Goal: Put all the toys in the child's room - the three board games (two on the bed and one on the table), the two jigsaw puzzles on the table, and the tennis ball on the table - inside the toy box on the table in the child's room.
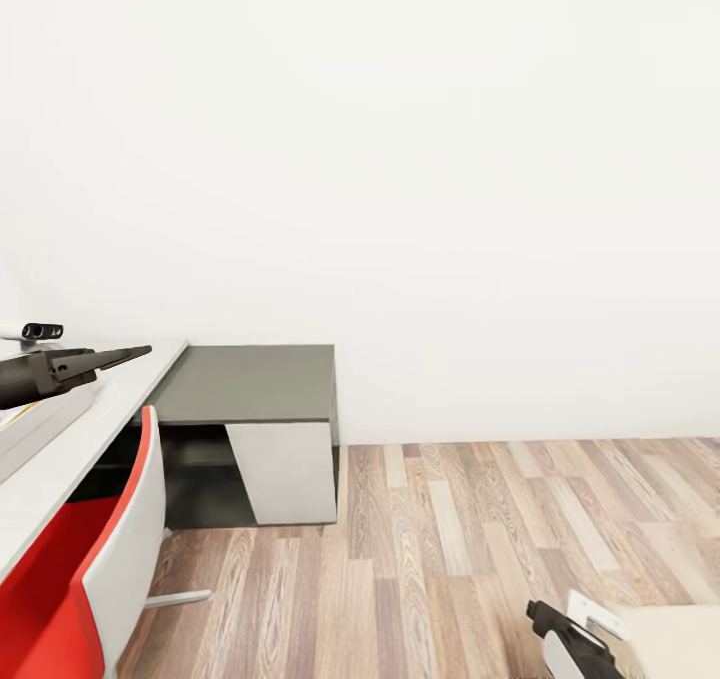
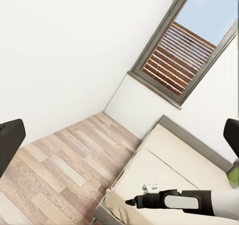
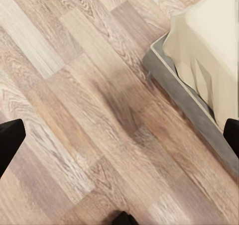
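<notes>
While both my hands gape empty, I see the long pale grey-white worktop beside the cream-covered bed.

We see a dark grey-topped cabinet against a plain white wall | a red-and-white chair near it | wood-plank floor | a window with slatted wooden shutters.

Pale table at left, wood-plank floor beyond, cream bed corner near right.
</notes>
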You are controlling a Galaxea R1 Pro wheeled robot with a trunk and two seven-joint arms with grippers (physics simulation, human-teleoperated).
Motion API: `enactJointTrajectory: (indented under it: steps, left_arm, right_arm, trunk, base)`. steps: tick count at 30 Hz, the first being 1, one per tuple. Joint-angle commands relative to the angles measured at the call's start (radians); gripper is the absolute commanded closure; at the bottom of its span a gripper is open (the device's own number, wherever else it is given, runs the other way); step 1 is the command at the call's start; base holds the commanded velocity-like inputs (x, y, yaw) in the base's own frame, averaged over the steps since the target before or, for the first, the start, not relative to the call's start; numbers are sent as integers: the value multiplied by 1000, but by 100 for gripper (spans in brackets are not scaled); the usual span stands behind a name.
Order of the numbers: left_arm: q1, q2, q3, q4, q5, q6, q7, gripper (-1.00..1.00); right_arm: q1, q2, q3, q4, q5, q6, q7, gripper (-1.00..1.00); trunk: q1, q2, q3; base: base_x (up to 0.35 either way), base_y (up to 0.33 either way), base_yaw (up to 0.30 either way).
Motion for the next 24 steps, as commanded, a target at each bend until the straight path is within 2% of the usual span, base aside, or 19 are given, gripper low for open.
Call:
enactJointTrajectory:
  steps: [1,9,16,24]
  left_arm:
    - [-1,0,0,0,-1,11,-4,-100]
    - [-1,0,-1,0,-1,11,-4,-100]
    - [-1,-1,-1,0,0,11,-4,-100]
    - [1,-7,-8,-2,-3,12,-4,-100]
  right_arm:
    - [-1,1,1,-2,-5,5,-4,-100]
    - [-1,11,2,-2,-4,5,-4,-100]
    - [-1,25,2,-2,-4,4,-4,-100]
    - [-1,28,2,-2,-4,6,-4,-100]
  trunk:
    - [1,-2,-1]
    - [1,-2,7]
    - [1,-2,8]
    - [1,-2,8]
  base:
    - [0,0,-181]
    - [0,0,-157]
    - [0,0,-27]
    - [0,0,-2]
